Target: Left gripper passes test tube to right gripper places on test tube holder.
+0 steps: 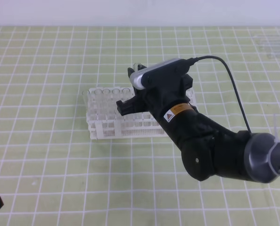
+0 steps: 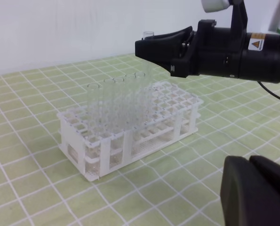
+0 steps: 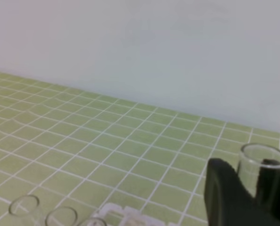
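A: What's my workspace look like?

B: I'm over a table (image 1: 45,179) covered in pale green with a white grid of squares. Behind it sits a plain white wall (image 3: 140,47), totally bare. Light's soft and even, barely any shadows anywhere.

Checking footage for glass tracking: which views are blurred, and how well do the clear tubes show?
Right wrist view: soft overall, the clear glass test tube rim readable, black fingers blurred. Left wrist view: sharper, tubes faint above the white lattice rack. High view: even light, tubes nearly invisible.
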Robot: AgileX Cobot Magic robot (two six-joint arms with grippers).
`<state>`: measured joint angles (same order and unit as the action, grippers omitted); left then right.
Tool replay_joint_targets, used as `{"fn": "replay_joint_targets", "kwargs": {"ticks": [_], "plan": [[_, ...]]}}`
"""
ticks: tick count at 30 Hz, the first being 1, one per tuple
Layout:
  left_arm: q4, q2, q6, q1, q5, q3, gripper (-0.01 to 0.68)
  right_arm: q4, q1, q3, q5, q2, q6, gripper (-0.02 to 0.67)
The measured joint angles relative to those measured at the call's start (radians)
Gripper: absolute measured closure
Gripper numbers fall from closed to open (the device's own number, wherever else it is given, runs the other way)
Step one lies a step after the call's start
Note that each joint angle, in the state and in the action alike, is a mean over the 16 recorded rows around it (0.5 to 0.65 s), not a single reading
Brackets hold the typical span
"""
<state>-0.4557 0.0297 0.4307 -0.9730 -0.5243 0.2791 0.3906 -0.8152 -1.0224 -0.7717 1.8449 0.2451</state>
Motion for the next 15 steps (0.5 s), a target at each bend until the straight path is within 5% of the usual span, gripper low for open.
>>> {"fn": "replay_joint_targets", "kwargs": {"ticks": [15], "plan": [[0.001, -0.003, 0.0, 0.0, -0.004, 0.0, 0.676, 0.001, 0.005, 0.0, 0.043, 0.0, -0.001, 0.526]]}}
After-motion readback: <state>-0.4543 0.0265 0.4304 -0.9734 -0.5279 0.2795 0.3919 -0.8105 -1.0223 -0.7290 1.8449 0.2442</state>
